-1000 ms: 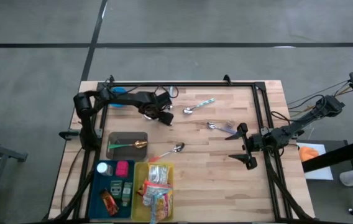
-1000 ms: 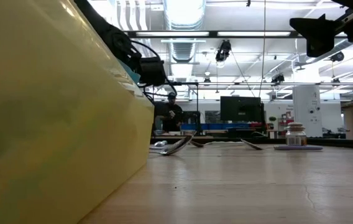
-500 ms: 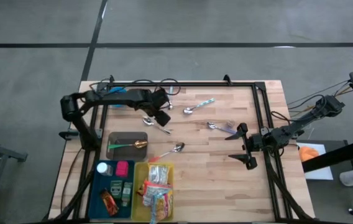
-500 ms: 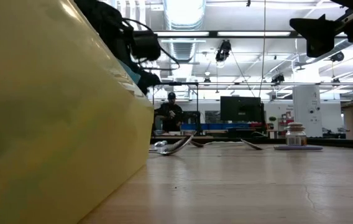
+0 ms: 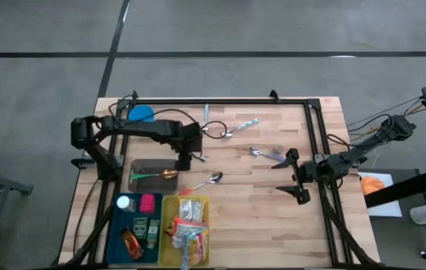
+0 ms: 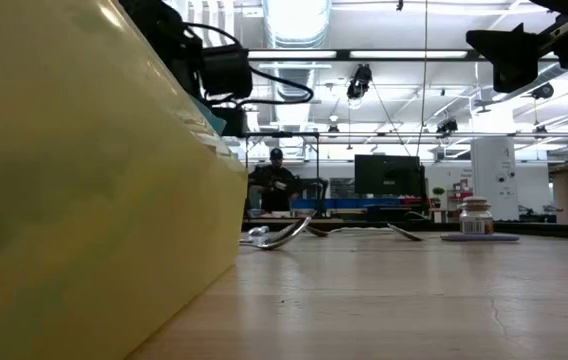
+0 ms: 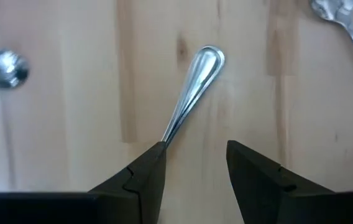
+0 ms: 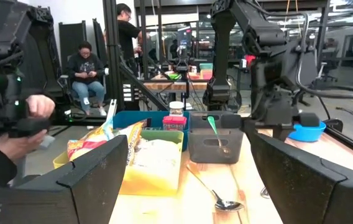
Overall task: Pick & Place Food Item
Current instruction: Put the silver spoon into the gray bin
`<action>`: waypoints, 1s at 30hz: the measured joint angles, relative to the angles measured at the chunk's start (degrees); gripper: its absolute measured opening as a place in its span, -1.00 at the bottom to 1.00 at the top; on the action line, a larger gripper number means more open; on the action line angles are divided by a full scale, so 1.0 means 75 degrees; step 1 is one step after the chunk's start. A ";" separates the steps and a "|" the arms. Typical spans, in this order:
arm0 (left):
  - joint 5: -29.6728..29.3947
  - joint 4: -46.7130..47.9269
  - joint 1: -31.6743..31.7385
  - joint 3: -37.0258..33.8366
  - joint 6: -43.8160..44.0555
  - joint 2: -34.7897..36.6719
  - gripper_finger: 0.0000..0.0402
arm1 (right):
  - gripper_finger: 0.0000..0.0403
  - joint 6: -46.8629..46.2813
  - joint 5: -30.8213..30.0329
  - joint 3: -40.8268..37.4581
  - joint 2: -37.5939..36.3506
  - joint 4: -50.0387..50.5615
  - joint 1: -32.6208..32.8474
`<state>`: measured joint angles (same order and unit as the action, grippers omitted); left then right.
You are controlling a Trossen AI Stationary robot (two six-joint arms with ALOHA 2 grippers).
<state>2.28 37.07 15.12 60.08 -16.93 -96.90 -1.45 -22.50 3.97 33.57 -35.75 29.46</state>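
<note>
Food packets lie in a yellow bin at the table's near left; the bin's wall fills the left of the low view. My left gripper points down over the wood just beyond a dark tray, its fingers apart with nothing between them. Below it a silver spoon lies flat on the table, its bowl end hidden behind one finger. My right gripper hovers open and level at the table's right.
The dark tray holds a green-handled gold spoon. A blue bin of small items stands next to the yellow one. More spoons lie mid-table, and a blue bowl sits at the far left. People sit beyond the table.
My left gripper has moved from the table's far side toward the near edge, up to the dark tray, rising a little and rolling about its own pointing line. The silver spoon it hid now shows beside it. The gap between its fingers is unchanged.
</note>
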 joint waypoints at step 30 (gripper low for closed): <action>0.0583 -0.1123 0.0813 -0.0968 -0.0367 -0.0064 -0.16 | 0.68 0.0000 0.0000 0.0000 0.0002 -0.0001 0.0000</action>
<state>6.66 28.64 21.22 52.82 -19.68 -97.38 -1.45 -22.50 3.97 33.58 -35.76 29.47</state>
